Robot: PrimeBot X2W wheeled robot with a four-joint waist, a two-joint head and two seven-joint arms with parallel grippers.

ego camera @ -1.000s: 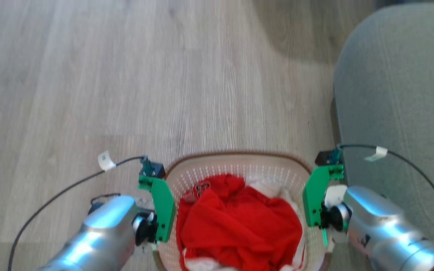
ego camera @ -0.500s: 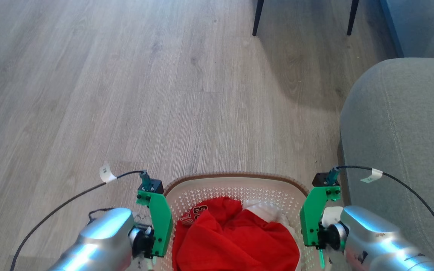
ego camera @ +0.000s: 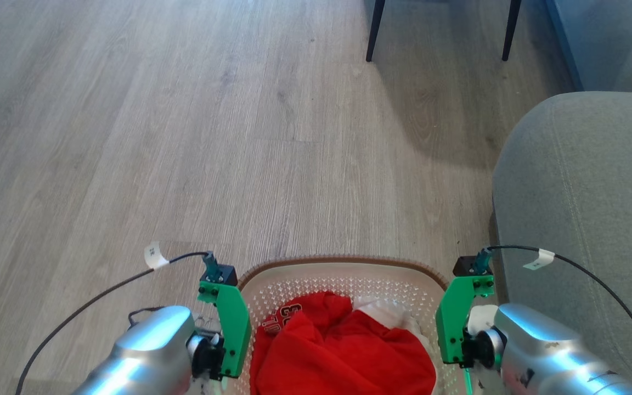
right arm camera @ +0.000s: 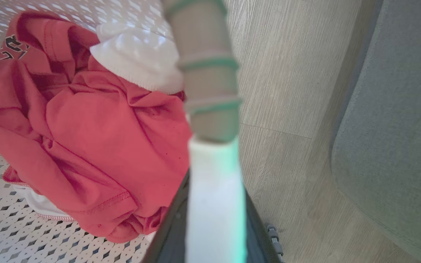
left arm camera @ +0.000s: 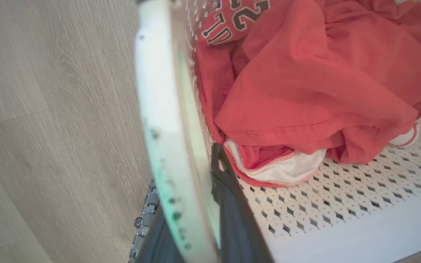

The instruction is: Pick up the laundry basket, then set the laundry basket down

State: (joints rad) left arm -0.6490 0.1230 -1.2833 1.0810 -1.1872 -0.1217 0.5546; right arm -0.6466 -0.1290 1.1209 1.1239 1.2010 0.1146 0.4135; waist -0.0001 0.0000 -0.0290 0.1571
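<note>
Clothing (ego camera: 343, 356) hides laundry basket (ego camera: 338, 272) bottom; near rim cropped.

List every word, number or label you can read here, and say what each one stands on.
"2": dark, white-edged print on the red garment in the laundry basket, seen in the left wrist view. The characters beside it are folded or cut off and cannot be read.
White tag on the left cable: dark marks, too small to read.
White tag on the right cable: nothing legible.
</note>
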